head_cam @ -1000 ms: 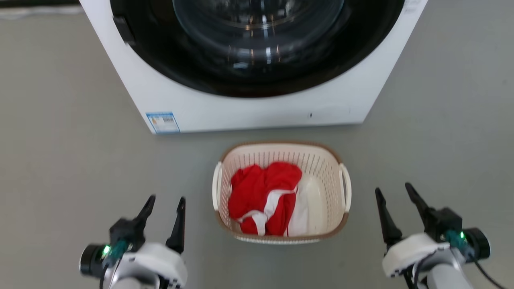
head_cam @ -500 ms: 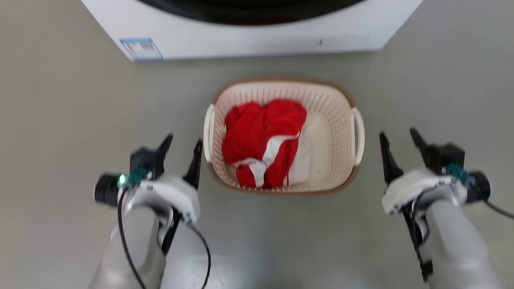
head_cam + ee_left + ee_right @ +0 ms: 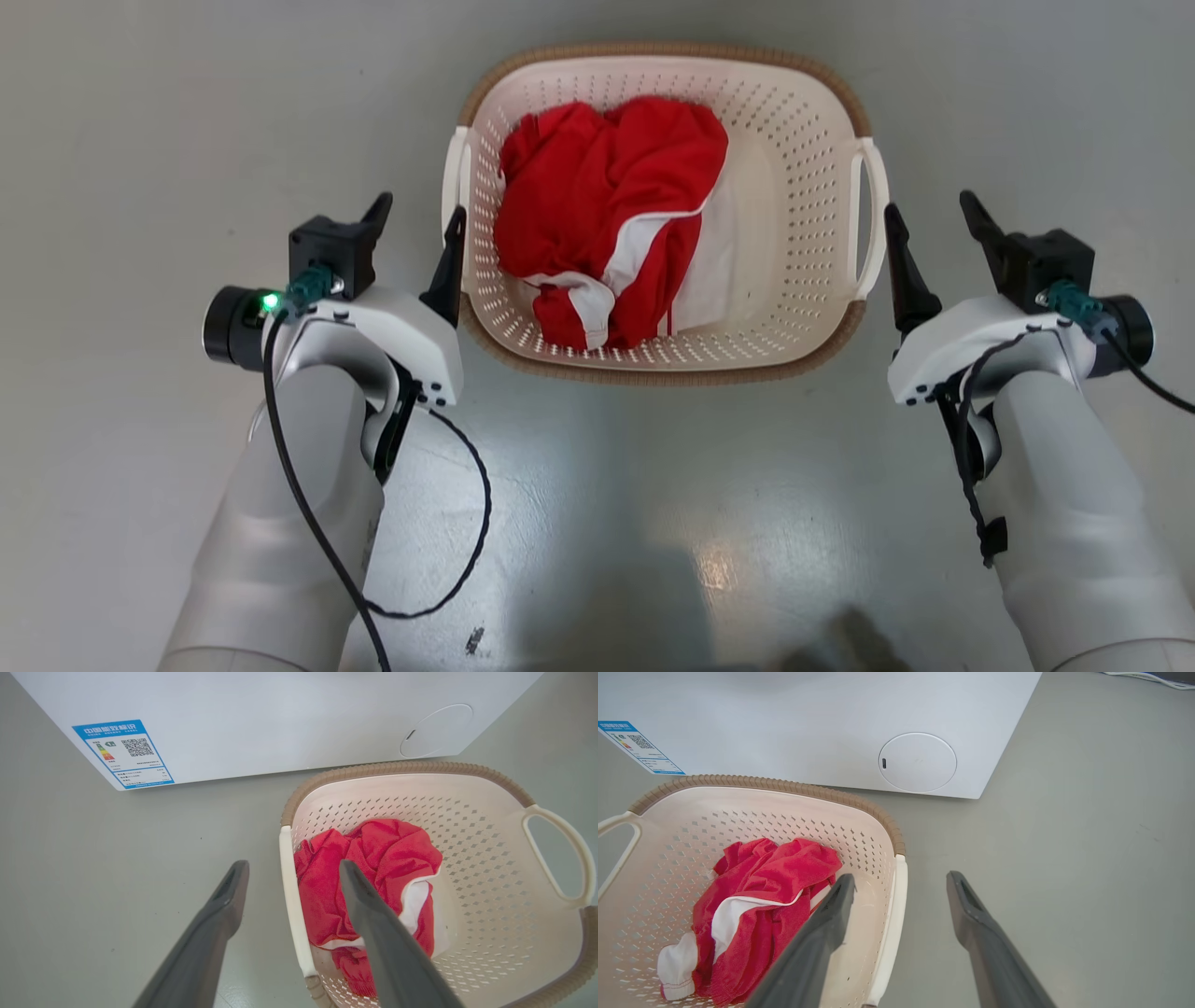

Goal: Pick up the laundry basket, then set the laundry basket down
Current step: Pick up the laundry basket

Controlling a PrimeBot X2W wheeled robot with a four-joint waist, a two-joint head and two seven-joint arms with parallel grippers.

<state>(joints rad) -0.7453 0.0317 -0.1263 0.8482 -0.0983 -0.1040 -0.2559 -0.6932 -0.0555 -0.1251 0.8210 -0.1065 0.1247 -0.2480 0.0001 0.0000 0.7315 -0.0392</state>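
Note:
The laundry basket point(image 3: 803, 187) stands on the grey floor, cream and perforated with a brown rim, holding red and white clothes point(image 3: 597, 215). My left gripper point(image 3: 417, 224) is open right beside the basket's left handle point(image 3: 455, 177). In the left wrist view that handle point(image 3: 290, 896) lies between the two fingers of the left gripper point(image 3: 293, 868), one finger over the clothes, one over the floor. My right gripper point(image 3: 932, 215) is open beside the right handle point(image 3: 873, 219). In the right wrist view the right handle point(image 3: 896, 905) runs between the fingers of the right gripper point(image 3: 901, 878). Neither gripper holds anything.
A white washer point(image 3: 280, 718) stands just beyond the basket, with a blue label point(image 3: 124, 753) and a round cover point(image 3: 917, 762) low on its front. Grey floor lies on both sides of the basket. A pale cable point(image 3: 1148, 677) lies at the far right.
The head camera has tilted down, so the washer has left its view. Both arms have reached forward, bringing the open grippers from nearer me to beside the basket's handles.

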